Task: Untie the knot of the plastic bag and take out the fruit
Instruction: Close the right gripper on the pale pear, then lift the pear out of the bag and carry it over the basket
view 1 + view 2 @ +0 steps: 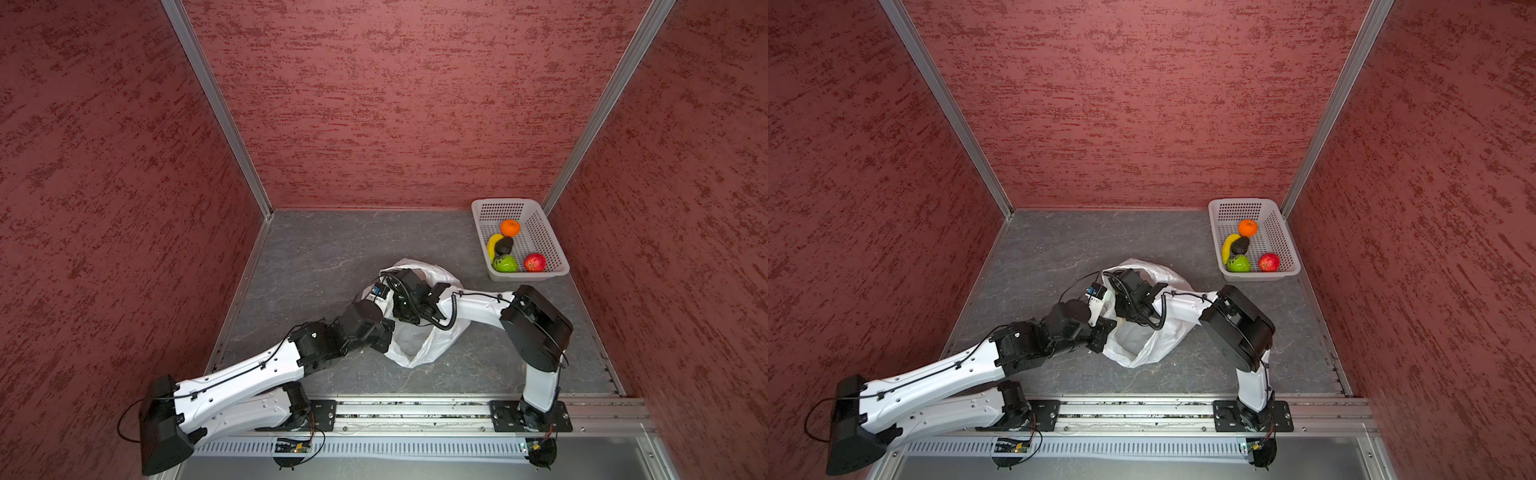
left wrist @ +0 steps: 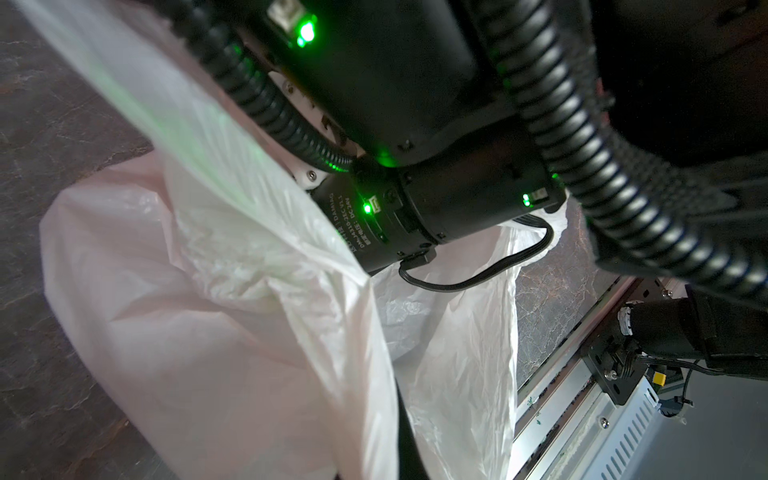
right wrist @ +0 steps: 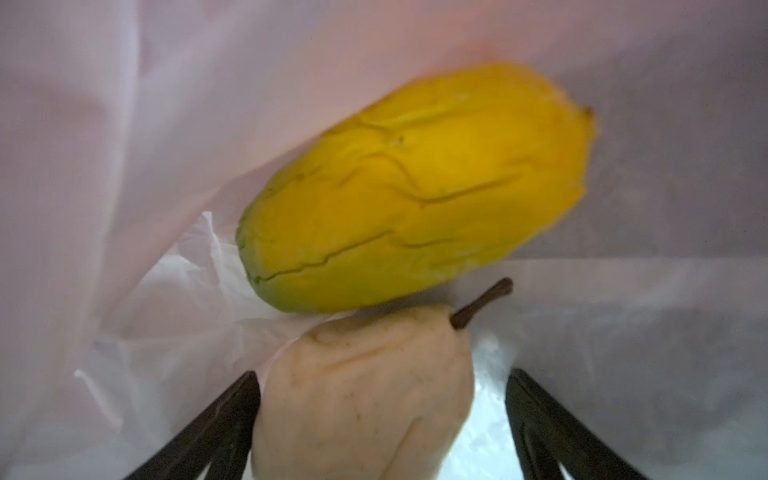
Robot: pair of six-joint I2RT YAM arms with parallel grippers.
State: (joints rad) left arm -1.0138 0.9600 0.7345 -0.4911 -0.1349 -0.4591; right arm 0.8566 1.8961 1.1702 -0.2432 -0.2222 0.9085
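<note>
While right fingers (image 3: 232,415) flank pear (image 3: 365,395), mango (image 3: 415,187) beyond

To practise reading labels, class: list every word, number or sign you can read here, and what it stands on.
"DAMIAO": black motor housing, left wrist view.
"4310-2EC V1.1": same housing; the start is unreadable.
"DC 24V": same housing; the characters before it are blurred.
Blue sticker, in both top views: too small to read.

The plastic bag (image 2: 199,332) is thin, crinkled, translucent white film. The basket (image 1: 544,235) is rigid perforated white plastic. The tabletop (image 1: 316,257) looks matt, veined grey stone. The mango (image 3: 415,187) skin is creased, matt yellow.
</note>
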